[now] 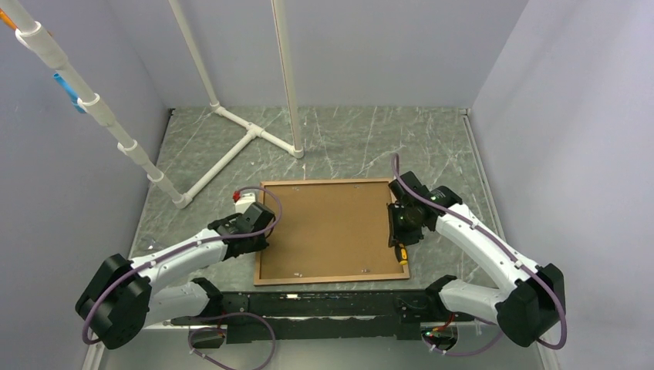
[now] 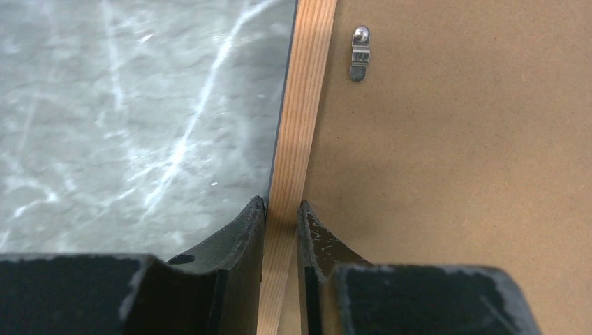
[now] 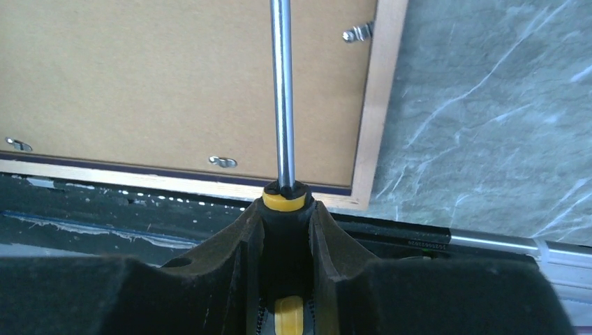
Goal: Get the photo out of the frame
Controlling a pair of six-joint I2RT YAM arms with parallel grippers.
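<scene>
Our left fingers (image 2: pixel 237 241) are clamped on the left rail of the frame (image 2: pixel 297 105), which lies face down on the surface (image 2: pixel 105 139) and looks stiff and light. The photo sits hidden under the backing board (image 2: pixel 454 174); it is probably thin and easily creased, so we would lift it by an edge. Our right fingers (image 3: pixel 237 244) grip a screwdriver (image 3: pixel 280 84) over the board.

Place: a robot lab cell.
Walls: plain grey panels (image 1: pixel 370 46) on left, far, right.
Table: grey marbled top (image 1: pixel 355 139), white pipe structure (image 1: pixel 251 131) far left.
Near edge: left arm (image 1: pixel 177 258), right arm (image 1: pixel 486 247).
</scene>
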